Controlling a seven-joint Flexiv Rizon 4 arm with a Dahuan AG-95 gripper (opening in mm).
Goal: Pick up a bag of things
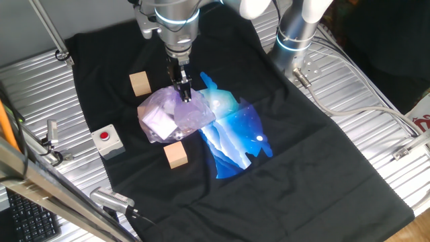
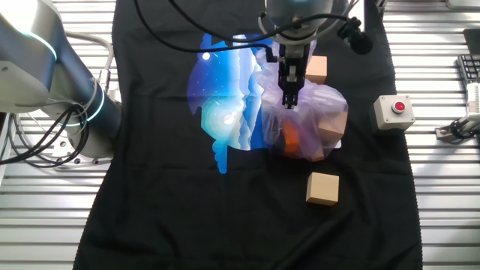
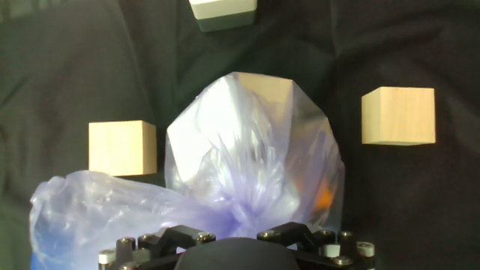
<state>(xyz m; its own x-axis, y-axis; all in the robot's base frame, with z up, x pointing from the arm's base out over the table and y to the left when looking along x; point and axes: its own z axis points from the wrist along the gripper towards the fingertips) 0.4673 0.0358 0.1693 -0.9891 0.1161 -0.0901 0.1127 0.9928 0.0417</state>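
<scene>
The bag of things [image 1: 171, 115] is a wrinkly pale purple plastic bag that lies on the black cloth [image 1: 302, 168], with white and tan blocks showing through. It also shows in the other fixed view [image 2: 311, 120] and in the hand view [image 3: 247, 150]. My gripper [image 1: 185, 93] hangs above the bag's top right part. Its fingers stand open, above the plastic. In the hand view the plastic bunches below my gripper [image 3: 238, 229]. The bag's bottom rests on the cloth.
Two bare tan wooden cubes flank the bag, one behind it [image 1: 140, 84] and one in front [image 1: 176, 154]. A white box with a red button [image 1: 107, 140] stands at the cloth's left edge. A blue-and-white print [image 1: 235, 131] lies to the bag's right.
</scene>
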